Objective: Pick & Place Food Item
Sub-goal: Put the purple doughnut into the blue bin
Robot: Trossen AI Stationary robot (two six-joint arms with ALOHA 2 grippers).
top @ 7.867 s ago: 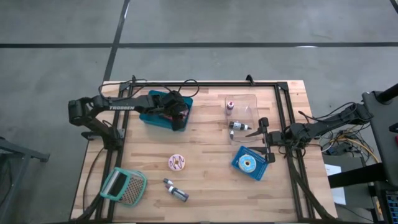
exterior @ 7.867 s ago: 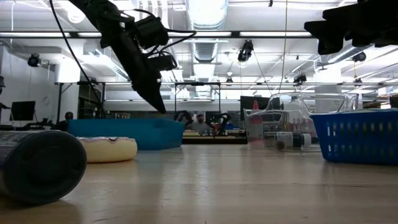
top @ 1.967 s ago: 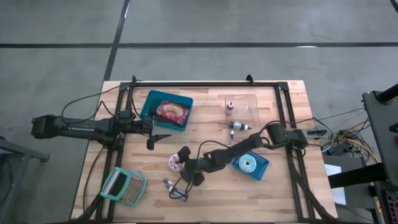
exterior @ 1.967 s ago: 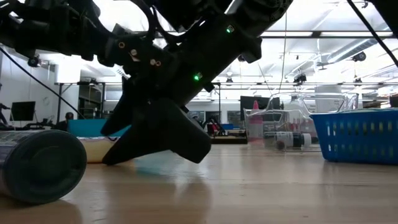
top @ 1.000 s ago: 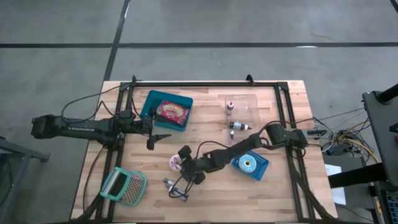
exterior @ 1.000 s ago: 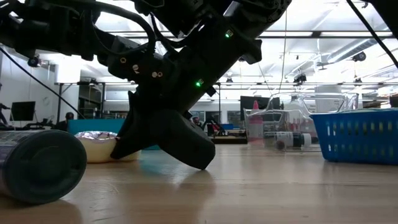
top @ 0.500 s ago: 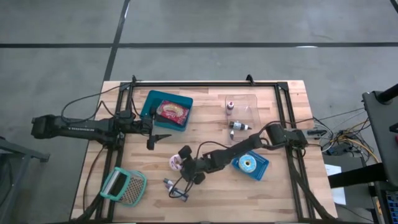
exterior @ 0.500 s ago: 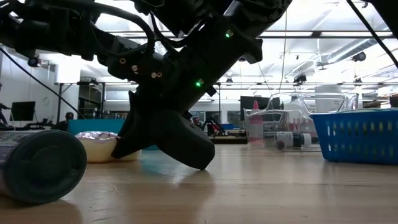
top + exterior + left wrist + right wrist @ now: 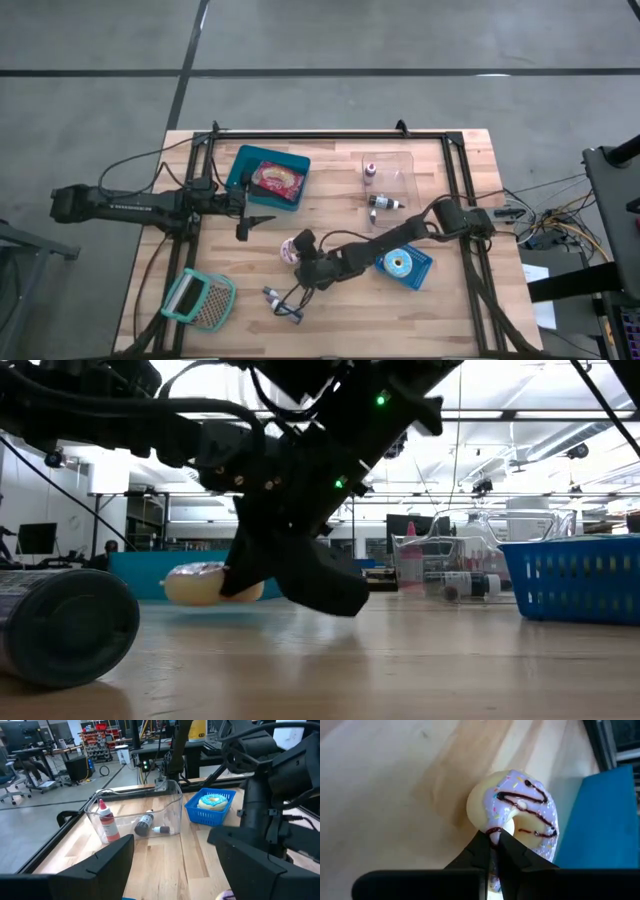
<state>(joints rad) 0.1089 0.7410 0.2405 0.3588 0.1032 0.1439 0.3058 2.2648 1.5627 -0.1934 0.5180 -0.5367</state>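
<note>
A donut with purple icing [image 9: 517,812] hangs just above the table's middle [image 9: 292,247], with my right gripper [image 9: 493,840] shut on it; in the low view the donut [image 9: 200,582] is tilted. My left gripper [image 9: 256,221] waits open near the table's left side, beside a teal bin [image 9: 245,182] that holds a red-topped food item [image 9: 277,178]. A blue basket [image 9: 418,270] with a blue-iced donut [image 9: 399,263] sits at the right. My right gripper pinches the donut's ring [image 9: 495,829] between its two fingers, at the side nearest the wrist. The fingers come slanting down from the table's right. The donut is only slightly tilted, icing toward the wrist camera, lifted a little off the table.
A clear container [image 9: 400,168] with a small red bottle [image 9: 370,170] and a dark bottle [image 9: 386,203] stands toward the far edge. A dark bottle [image 9: 283,304] and a teal grater-like tool [image 9: 198,300] lie near the front edge. A black frame [image 9: 330,132] borders the table.
My right gripper, open earlier, has come down and left toward the table's middle and shut on the donut. The donut, flat on the table a second ago, is now slightly tilted and lifted.
</note>
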